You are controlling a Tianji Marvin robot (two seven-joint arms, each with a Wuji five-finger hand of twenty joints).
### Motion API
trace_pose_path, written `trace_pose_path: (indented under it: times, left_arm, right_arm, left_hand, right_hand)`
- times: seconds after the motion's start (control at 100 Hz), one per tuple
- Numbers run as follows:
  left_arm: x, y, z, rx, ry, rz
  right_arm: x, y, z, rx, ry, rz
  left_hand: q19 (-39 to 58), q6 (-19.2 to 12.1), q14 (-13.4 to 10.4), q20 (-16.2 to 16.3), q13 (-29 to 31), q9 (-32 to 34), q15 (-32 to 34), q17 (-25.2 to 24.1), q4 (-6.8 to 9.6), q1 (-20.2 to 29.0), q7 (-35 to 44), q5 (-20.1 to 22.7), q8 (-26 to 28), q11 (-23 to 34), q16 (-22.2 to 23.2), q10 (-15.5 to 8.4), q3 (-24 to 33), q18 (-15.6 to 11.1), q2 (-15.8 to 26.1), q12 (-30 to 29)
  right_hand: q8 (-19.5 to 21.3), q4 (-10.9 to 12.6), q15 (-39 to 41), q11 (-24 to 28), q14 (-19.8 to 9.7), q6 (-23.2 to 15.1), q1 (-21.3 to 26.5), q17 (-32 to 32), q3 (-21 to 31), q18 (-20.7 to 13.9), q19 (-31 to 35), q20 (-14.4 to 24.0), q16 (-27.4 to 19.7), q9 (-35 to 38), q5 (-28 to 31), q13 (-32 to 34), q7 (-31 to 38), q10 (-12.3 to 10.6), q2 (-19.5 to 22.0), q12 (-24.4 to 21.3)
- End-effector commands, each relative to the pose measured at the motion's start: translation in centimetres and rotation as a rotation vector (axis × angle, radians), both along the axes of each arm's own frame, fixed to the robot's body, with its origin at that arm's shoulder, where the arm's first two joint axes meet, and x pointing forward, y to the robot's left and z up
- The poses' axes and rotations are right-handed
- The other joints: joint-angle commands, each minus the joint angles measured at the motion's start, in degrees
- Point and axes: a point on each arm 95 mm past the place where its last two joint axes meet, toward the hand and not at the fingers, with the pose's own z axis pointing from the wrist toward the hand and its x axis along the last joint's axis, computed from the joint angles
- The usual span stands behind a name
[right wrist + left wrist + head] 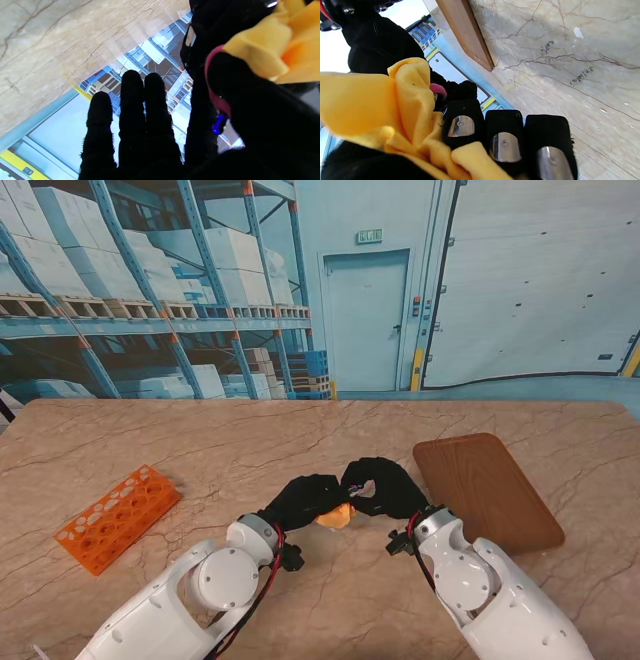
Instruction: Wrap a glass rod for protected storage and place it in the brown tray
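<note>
Stand view shows the left hand [303, 498] grasping the yellow cloth [336, 516] and the right hand holding a pink band at it; the glass rod is probably inside, unseen, and could slip out short of the brown tray [488, 489].

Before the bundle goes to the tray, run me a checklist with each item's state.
1. Left hand grips yellow cloth: ok.
2. Right hand holds the pink band: ok; its other fingers are extended.
3. Glass rod fully covered: cannot tell, no rod is visible.
4. Brown tray bare, to the right: ok.
5. Orange rack away from the path: ok.
6. Wrap secured: cannot tell.
</note>
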Motion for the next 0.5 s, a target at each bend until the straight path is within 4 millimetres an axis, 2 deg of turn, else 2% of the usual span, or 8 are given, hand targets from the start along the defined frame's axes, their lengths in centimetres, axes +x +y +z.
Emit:
trace_pose_path:
  times: [0.0,0.1,0.11,0.21,0.26,0.33,0.42,0.49]
  left_arm:
    - [-0.1,-0.3,0.1,-0.017,0.008,0.009]
    - [0.0,-0.3,0.1,-0.018,0.009,0.017]
    - [0.0,-0.3,0.1,-0.018,0.009,0.017]
    - [-0.1,-0.2,0.2,-0.018,0.014,0.02]
    - [-0.1,-0.3,0.2,-0.019,0.016,0.021]
    - [-0.1,-0.2,0.2,-0.021,0.018,0.021]
    - [0.0,-0.2,0.2,-0.027,0.018,0.02]
    - [0.0,-0.2,0.2,-0.034,0.021,0.02]
  right_arm:
    - [-0.5,0.3,0.0,0.003,-0.018,0.016]
    - [-0.6,0.1,0.3,-0.022,-0.061,0.034]
    - [-0.6,0.1,0.3,-0.025,-0.065,0.036]
    - [-0.7,0.0,0.5,-0.052,-0.094,0.051]
    - [-0.7,-0.1,0.6,-0.064,-0.108,0.055]
    - [-0.8,-0.2,0.7,-0.076,-0.122,0.059]
    - [-0.8,-0.5,1.0,-0.095,-0.137,0.065]
    - [-0.8,-0.6,1.2,-0.112,-0.147,0.07]
  left_hand:
    - [14.4,1.2,1.4,0.1,1.5,2.2,5.7,1.0,2.23,-0.8,-1.2,-0.4,0.8,4.2,0.0,0.6,-1.0,-1.4,3.9,1.6]
    - [14.4,1.4,1.6,0.1,1.5,2.2,5.7,1.0,2.69,2.9,-1.1,-0.7,0.8,4.2,0.0,0.7,0.7,-1.0,5.4,1.7]
    - [14.4,1.5,1.6,0.0,1.5,2.2,5.7,1.0,1.91,4.2,-1.1,-0.9,0.7,4.2,0.1,0.7,0.3,-0.8,5.7,1.7]
    - [14.4,1.4,1.7,-0.1,1.5,2.2,5.6,1.0,1.9,9.4,-1.5,-2.0,0.4,4.1,0.1,0.7,2.4,-0.7,5.3,1.8]
    - [14.4,1.2,1.7,-0.3,1.5,2.3,5.6,1.0,2.47,9.7,-1.5,-3.1,-2.1,4.1,0.1,0.7,9.3,-1.0,2.7,1.8]
    - [14.4,0.3,1.7,-0.5,1.5,2.3,5.6,1.0,1.21,9.1,1.0,-5.8,-8.3,4.1,0.1,0.7,22.3,-1.3,-5.6,1.8]
    - [14.4,-0.6,1.4,-1.0,1.5,2.0,5.3,1.1,0.46,8.5,2.8,-8.0,-10.9,3.6,0.1,0.3,34.8,-1.9,-13.3,1.9]
    - [14.4,-0.8,1.3,-1.2,1.5,1.8,5.2,1.1,2.28,7.0,2.6,-8.5,-11.4,3.4,0.0,0.2,40.3,-2.1,-15.6,1.9]
  right_hand:
    - [1.0,-2.7,0.7,1.0,-1.7,-1.7,-1.9,-0.3,-2.0,-0.2,1.8,-1.0,-0.1,-2.1,-2.4,-1.1,2.2,-0.7,-5.6,0.3]
    - [2.0,-2.7,0.5,0.8,-2.0,-0.7,-3.0,-0.8,-1.0,-0.5,2.0,-1.8,-0.4,-4.9,-6.3,-2.3,0.4,-0.5,-5.9,0.0]
    - [2.0,-2.7,0.5,0.7,-2.0,-0.6,-3.1,-0.8,-0.9,-0.5,2.0,-1.8,-0.4,-5.1,-6.6,-2.4,0.2,-0.5,-5.8,0.0]
    - [5.2,0.0,0.1,0.0,-2.4,1.8,-5.8,-1.4,1.5,-1.0,2.1,-2.4,-0.7,-8.3,-10.2,-3.8,-3.8,-0.5,-5.4,-0.6]
    - [8.8,3.2,0.1,-0.2,-2.6,3.0,-7.0,-1.5,2.4,-1.1,2.1,-2.6,-0.7,-10.1,-12.0,-4.3,-6.0,-0.6,-4.6,-0.9]
    - [9.4,3.8,-0.2,-0.9,-2.9,3.7,-7.1,-1.8,2.7,-1.5,2.0,-2.6,-0.8,-12.9,-15.2,-5.1,-7.0,-0.8,-5.1,-1.1]
    - [9.7,4.5,-0.6,-1.5,-3.3,4.2,-6.9,-2.0,3.2,-2.0,1.8,-2.7,-1.0,-15.8,-18.1,-5.7,-7.8,-1.1,-5.2,-1.4]
    - [9.9,5.2,-1.1,-2.0,-3.8,4.5,-6.6,-2.2,3.8,-2.4,1.7,-2.7,-1.2,-18.2,-20.0,-6.4,-8.2,-1.4,-5.4,-1.6]
